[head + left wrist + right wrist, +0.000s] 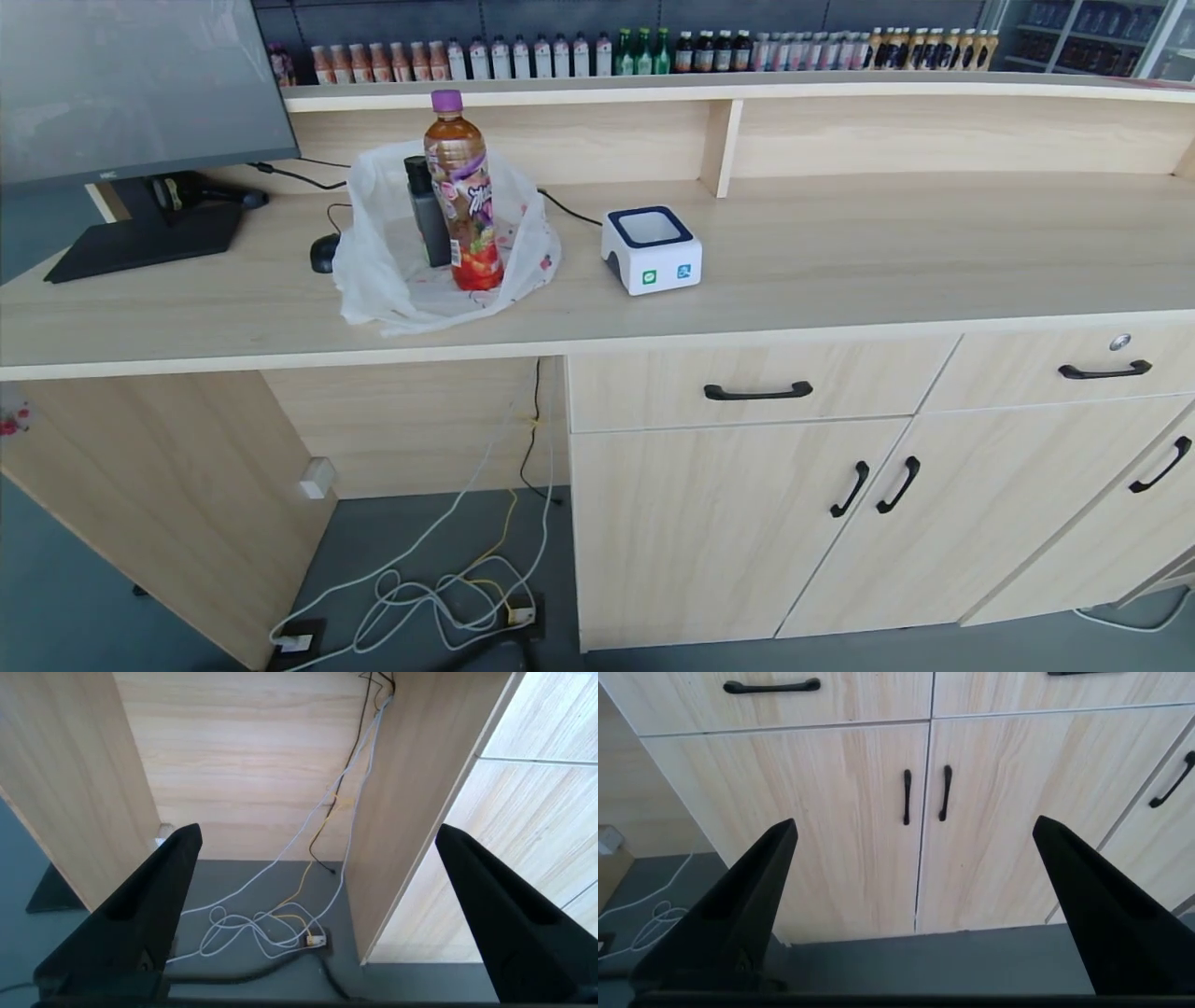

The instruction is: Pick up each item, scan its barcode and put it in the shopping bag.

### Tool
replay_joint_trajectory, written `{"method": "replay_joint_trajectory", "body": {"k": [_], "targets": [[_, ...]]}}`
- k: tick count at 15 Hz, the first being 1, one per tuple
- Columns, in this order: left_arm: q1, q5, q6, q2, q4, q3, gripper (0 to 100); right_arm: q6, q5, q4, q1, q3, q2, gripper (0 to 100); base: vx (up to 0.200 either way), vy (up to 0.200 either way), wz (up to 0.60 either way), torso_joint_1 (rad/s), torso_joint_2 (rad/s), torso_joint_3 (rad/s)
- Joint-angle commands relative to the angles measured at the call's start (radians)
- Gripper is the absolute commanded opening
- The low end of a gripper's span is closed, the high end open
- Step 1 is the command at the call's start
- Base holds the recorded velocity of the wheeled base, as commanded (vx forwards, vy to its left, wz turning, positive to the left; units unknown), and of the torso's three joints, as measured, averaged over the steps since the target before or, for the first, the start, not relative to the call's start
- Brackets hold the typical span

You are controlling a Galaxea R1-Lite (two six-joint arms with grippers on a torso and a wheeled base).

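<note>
The tea bottle stands upright in the white plastic shopping bag in the upper left-centre of the head view. Its long axis is vertical, its purple cap is on top, and a dark, narrow container stands just behind it in the same bag. Both sit on the wooden counter, while the grippers are low, below counter height, so the goods lie up and away from both sets of jaws. The left gripper is spread wide and holds nothing; it faces the open recess under the counter, where loose cables trail to the floor. The right gripper is equally wide open and empty, facing the cabinet doors with their black handles. The recess lies under the bag in the head view, so the left arm is probably the nearer one. The barcode scanner, a white box with a dark blue rim, stands close beside the bag, towards the frame's centre. It carries one green and one blue square sticker on its front. The bottle's label shows red fruit and some lettering, too small to read with confidence.
</note>
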Motion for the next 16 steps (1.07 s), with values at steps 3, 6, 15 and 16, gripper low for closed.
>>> {"method": "replay_joint_trajectory", "body": {"k": [3, 6, 15, 16], "targets": [[0.0, 0.0, 0.0, 0.0, -0.001, 0.0, 100, 0.0, -0.001, 0.0, 0.001, 0.0, 0.002, 100, 0.067, 0.0, 0.0, -0.001, 0.0, 0.001], [0.0, 0.0, 0.0, 0.0, -0.001, 0.0, 100, 0.0, -0.001, 0.0, 0.001, 0.0, 0.002, 100, 0.2, 0.0, 0.0, 0.004, 0.0, 0.002], [0.0, 0.0, -0.001, 0.0, -0.001, 0.0, 100, 0.0, -0.001, 0.0, 0.001, 0.0, 0.002, 100, 0.178, 0.0, 0.0, 0.005, 0.0, 0.003], [0.0, 0.0, -0.001, 0.0, -0.001, 0.0, 100, 0.0, -0.002, 0.0, 0.001, 0.0, 0.002, 100, 0.0, 0.0, 0.0, 0.0, 0.0, 0.0]]}}
